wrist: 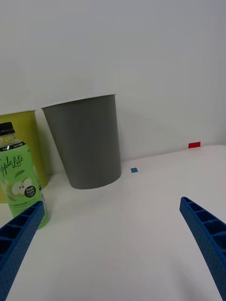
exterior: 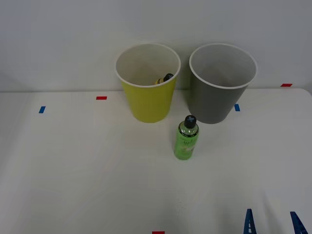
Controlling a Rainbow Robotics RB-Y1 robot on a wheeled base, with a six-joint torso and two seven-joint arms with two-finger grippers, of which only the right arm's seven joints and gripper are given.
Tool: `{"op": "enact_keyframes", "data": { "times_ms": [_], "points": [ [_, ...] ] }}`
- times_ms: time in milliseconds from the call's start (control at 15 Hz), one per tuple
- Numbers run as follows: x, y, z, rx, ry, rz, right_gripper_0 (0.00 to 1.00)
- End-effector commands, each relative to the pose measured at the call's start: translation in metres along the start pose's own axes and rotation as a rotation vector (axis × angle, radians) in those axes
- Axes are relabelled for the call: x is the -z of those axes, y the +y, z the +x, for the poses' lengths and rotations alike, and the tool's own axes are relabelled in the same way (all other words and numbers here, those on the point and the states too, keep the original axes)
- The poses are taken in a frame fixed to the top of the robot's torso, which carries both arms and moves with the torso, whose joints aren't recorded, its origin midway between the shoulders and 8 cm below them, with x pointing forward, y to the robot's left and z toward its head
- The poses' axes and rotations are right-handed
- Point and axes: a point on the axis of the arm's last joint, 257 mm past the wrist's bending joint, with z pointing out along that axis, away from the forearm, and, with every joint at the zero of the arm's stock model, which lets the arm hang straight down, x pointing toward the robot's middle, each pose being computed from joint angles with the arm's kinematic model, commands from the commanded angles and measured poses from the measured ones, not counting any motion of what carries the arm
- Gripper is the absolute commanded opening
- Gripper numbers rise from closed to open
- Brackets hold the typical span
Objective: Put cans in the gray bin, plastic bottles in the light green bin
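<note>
the green bottle (exterior: 186,138) stands upright on the white counter (exterior: 73,170), just in front of the gap between the light green bin (exterior: 147,83) and the gray bin (exterior: 222,83), close to both but touching neither as far as one can tell. a dark-capped bottle (exterior: 165,79) already lies inside the light green bin, its cap peeking over the rim.

the right end effector (exterior: 273,223) sits near the counter's front edge, well apart from the green bottle and toward the gray bin's side of it, released, blue fingers (wrist: 207,230) spread and holding nothing.

the step in hand looks like the reach for the green bottle. it would go best with the fingers kept wide, straddling the body below the cap, closing squarely so the bottle does not tip. the lift should clear the white rim of the light green bin before release.
</note>
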Motion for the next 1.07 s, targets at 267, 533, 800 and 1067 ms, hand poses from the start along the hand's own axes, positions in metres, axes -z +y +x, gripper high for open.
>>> {"op": "enact_keyframes", "data": {
  "times_ms": [267, 533, 800, 1067],
  "points": [
    [-0.009, -0.005, -0.016, 0.055, -0.011, -0.076, 1.0],
    [-0.009, -0.003, -0.015, 0.053, -0.008, -0.088, 1.0],
    [-0.011, 0.0, -0.017, 0.053, -0.016, -0.093, 1.0],
    [-0.015, 0.001, -0.024, 0.074, -0.033, -0.1, 1.0]
  ]
}}
